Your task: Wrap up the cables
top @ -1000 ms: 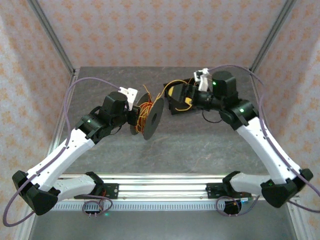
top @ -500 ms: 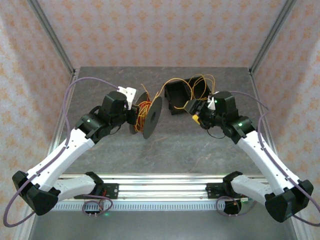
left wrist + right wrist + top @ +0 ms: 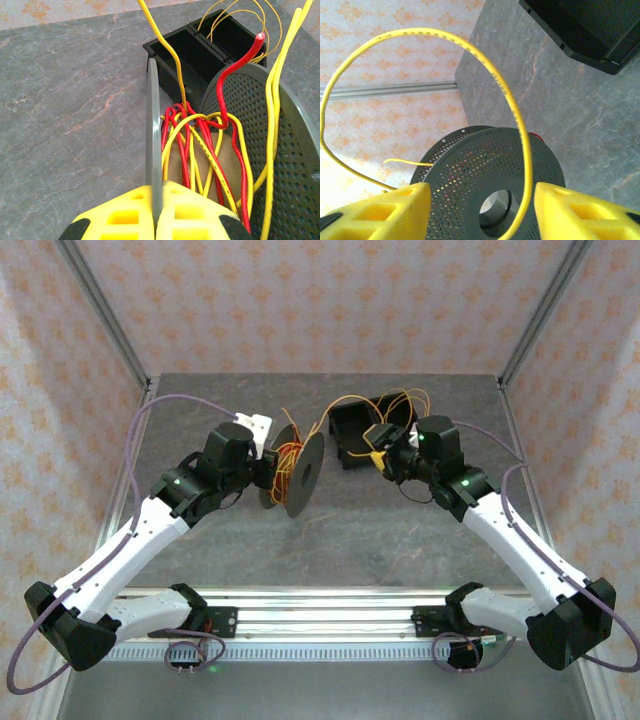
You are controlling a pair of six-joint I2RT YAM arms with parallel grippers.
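The cables are glossy, smooth plastic-sheathed — the spool matt, perforated grey plastic, the table mottled stone-look.
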